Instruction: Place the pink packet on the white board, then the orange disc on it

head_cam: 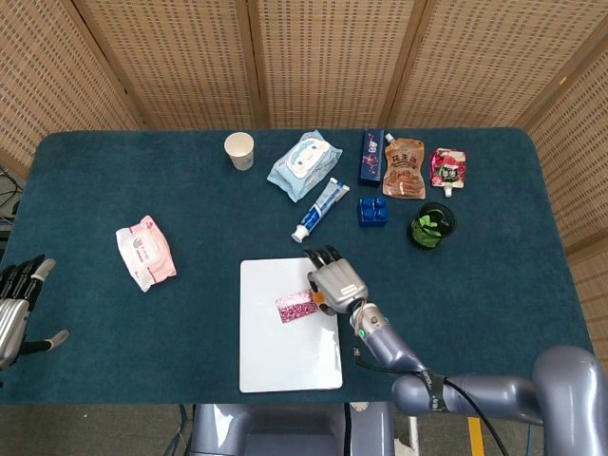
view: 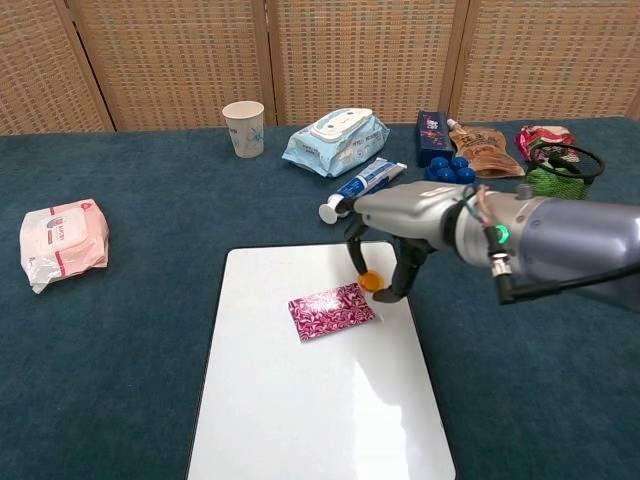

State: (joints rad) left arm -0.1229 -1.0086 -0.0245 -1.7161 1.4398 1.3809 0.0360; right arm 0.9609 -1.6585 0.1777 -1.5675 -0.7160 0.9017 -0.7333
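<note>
At the far left edge one left hand [head_cam: 17,309] hangs off the table, fingers apart, holding nothing. On the dark blue cloth lie one pink-and-white wipes pack [head_cam: 145,252], one paper cup [head_cam: 239,150], one pale blue wipes pack [head_cam: 304,164] and one toothpaste tube [head_cam: 315,210]. The single flat white board [view: 300,420] carries one glossy pink patterned packet [view: 331,310] near its upper middle. The right hand [view: 400,222] reaches palm-down over the board's upper right corner, its fingers pinching the one small orange disc [view: 371,282] just beside the packet's right edge. Behind it sit one blue toy brick [head_cam: 372,211], a dark blue box [head_cam: 371,156], two pouches and a green mesh basket [head_cam: 431,226].
</note>
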